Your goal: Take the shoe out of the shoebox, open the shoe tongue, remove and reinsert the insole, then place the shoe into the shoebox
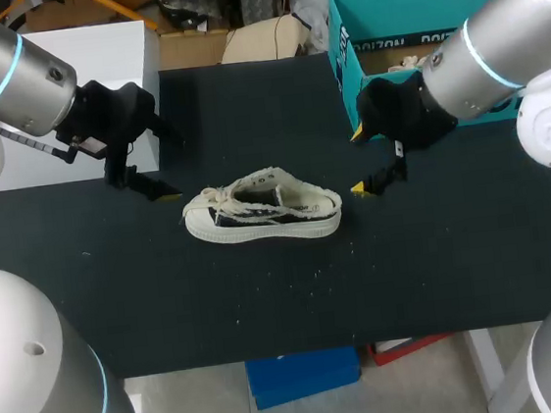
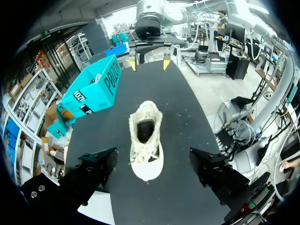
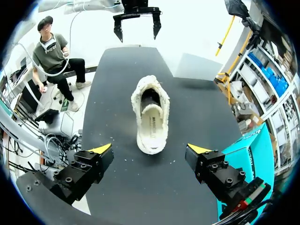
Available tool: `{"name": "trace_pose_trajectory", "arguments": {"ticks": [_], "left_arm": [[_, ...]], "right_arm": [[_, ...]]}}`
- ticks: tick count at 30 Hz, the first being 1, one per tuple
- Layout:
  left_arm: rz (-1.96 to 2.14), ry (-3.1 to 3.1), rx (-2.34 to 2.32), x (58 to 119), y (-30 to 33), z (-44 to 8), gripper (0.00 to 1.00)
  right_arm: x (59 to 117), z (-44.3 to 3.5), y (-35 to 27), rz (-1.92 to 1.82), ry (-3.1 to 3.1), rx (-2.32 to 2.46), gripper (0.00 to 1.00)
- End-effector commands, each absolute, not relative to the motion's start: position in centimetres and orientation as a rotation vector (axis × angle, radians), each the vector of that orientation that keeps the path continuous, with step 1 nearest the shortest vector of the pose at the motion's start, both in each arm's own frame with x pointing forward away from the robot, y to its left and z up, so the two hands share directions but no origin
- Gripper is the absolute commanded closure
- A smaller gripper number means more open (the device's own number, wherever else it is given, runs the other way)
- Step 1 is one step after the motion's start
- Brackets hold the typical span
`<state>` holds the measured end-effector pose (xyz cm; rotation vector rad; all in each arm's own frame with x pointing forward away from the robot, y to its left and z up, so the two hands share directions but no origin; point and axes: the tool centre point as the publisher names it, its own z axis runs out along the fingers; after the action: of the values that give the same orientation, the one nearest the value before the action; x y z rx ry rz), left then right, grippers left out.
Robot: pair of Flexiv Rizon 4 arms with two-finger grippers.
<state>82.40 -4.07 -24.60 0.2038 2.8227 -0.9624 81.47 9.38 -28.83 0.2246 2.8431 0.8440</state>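
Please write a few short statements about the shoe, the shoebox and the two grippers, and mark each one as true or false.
1. The shoe lies inside the shoebox. False: it stands on the table, outside the shoebox.
2. The left gripper and the right gripper are both open and hold nothing. True.
3. The left gripper is at the shoe's heel. False: it is at the toe end with the laces; the right gripper is at the heel.
4. The shoe stands upright on its sole. True.
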Motion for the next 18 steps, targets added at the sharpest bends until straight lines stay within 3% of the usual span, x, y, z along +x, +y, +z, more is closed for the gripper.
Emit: {"name": "trace_pose_trajectory", "arguments": {"ticks": [1,18], "left_arm": [[-0.964,2.817,0.205,82.4,-4.1,-24.8,0.00],[-0.964,2.817,0.205,82.4,-4.1,-24.8,0.00]], "right_arm": [[81.3,-31.6,11.2,0.911,2.772,0.266,0.00],[84.2,-36.0,14.1,1.104,2.621,0.236,0.00]]}}
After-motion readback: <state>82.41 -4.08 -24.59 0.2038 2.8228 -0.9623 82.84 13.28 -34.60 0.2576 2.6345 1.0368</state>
